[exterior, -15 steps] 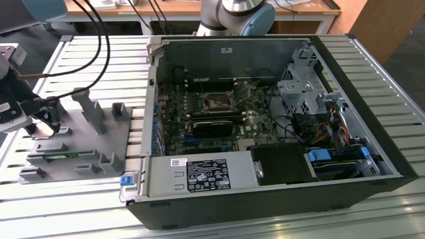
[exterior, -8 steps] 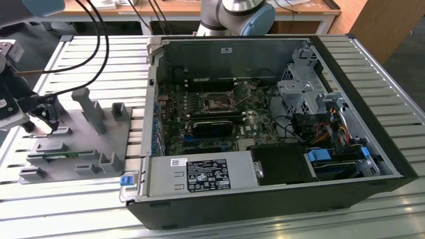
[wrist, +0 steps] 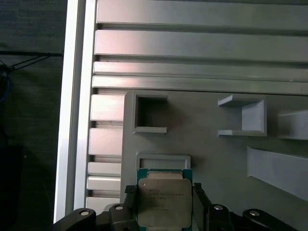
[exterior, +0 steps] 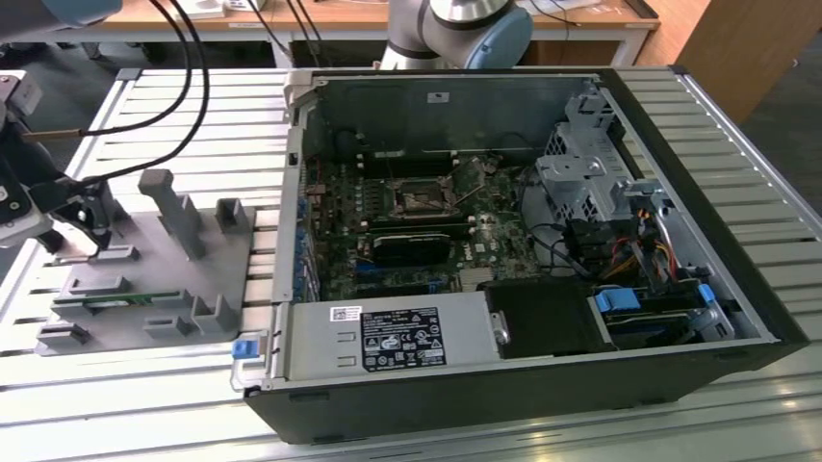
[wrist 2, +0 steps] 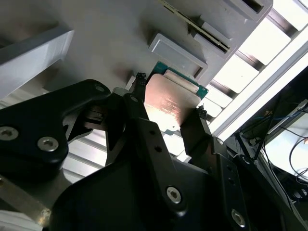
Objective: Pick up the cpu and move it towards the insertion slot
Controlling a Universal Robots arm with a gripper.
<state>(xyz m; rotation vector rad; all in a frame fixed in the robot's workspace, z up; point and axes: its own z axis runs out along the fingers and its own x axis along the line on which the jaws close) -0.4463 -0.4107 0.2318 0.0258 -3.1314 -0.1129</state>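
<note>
In both wrist views the cpu point(wrist: 163, 201) point(wrist 2: 169, 107), a flat square chip with a shiny metal top and green rim, sits between my two black fingers. My gripper point(wrist: 163, 192) point(wrist 2: 170, 96) is shut on its two opposite edges. The chip hangs just above a shallow square pocket point(wrist: 162, 161) of the grey fixture plate point(exterior: 154, 279). In the exterior view my gripper point(exterior: 90, 229) is at the far left over that plate. The insertion slot point(exterior: 418, 200), a square socket with a dark centre, lies on the green board inside the open computer case, well off to the exterior view's right.
The fixture plate carries upright grey posts point(exterior: 173, 207) and a thin green memory stick point(exterior: 122, 300). The case wall point(exterior: 298, 192) stands between plate and board. A black card point(exterior: 411, 248) lies below the socket. Cables point(exterior: 192, 87) hang over the slatted table.
</note>
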